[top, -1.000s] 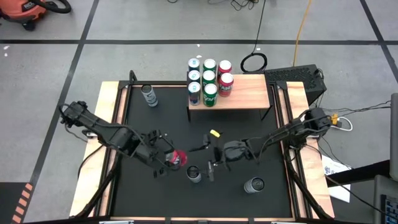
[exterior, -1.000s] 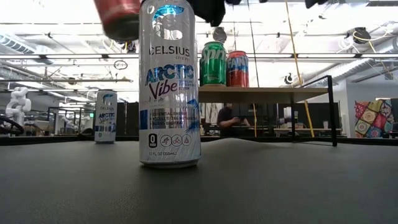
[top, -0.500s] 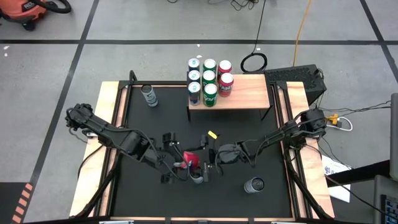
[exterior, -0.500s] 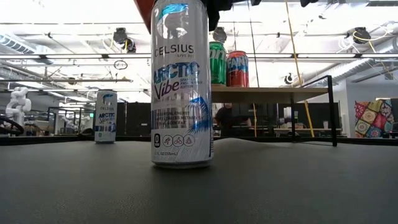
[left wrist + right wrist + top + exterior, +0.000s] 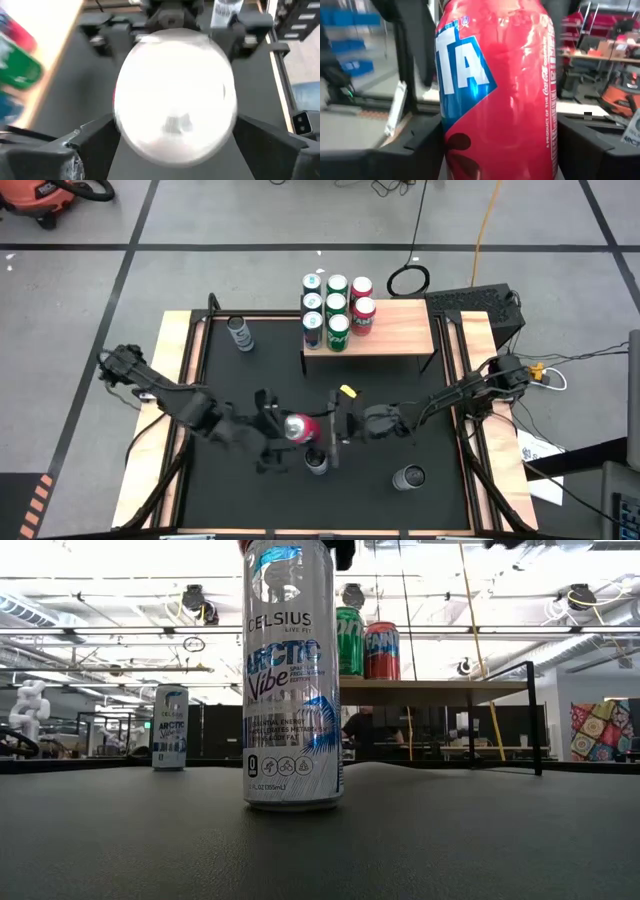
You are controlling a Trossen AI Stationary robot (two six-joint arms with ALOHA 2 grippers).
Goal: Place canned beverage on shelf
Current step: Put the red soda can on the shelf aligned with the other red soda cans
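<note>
At lower centre of the high view, the red Fanta can hangs between both grippers above a Celsius can. The left gripper is closed on the can; the right gripper straddles it, grip unclear. The shelf, upper centre, carries eight cans.

Red can lies between both grippers mid-table — left gripper, right gripper — shelf beyond holds eight cans.
</note>
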